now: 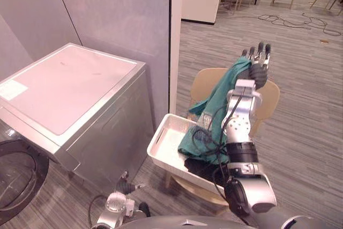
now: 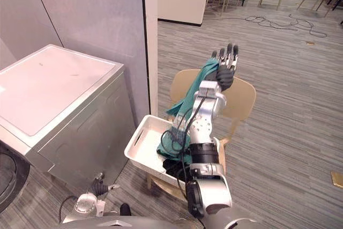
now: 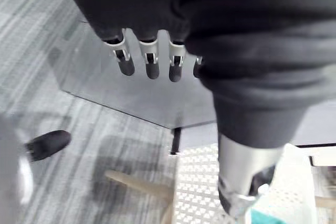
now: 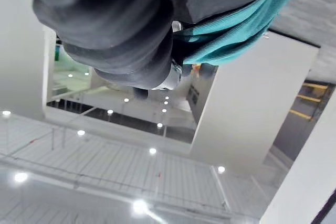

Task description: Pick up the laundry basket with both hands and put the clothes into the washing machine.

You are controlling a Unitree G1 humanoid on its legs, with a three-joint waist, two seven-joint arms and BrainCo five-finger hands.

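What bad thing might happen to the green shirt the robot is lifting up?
The teal cloth just hangs off the raised right hand, whose fingers are straight, so it might slip to the floor. Its lower end lies in the white basket, which seems to overhang the wooden chair; a hard tug might tip the basket off.

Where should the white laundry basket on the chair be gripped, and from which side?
Grip the white basket by its short end walls, one hand from each side: the end nearest the washing machine shows a slot handle under the rim. The raised right arm hides the opposite end.
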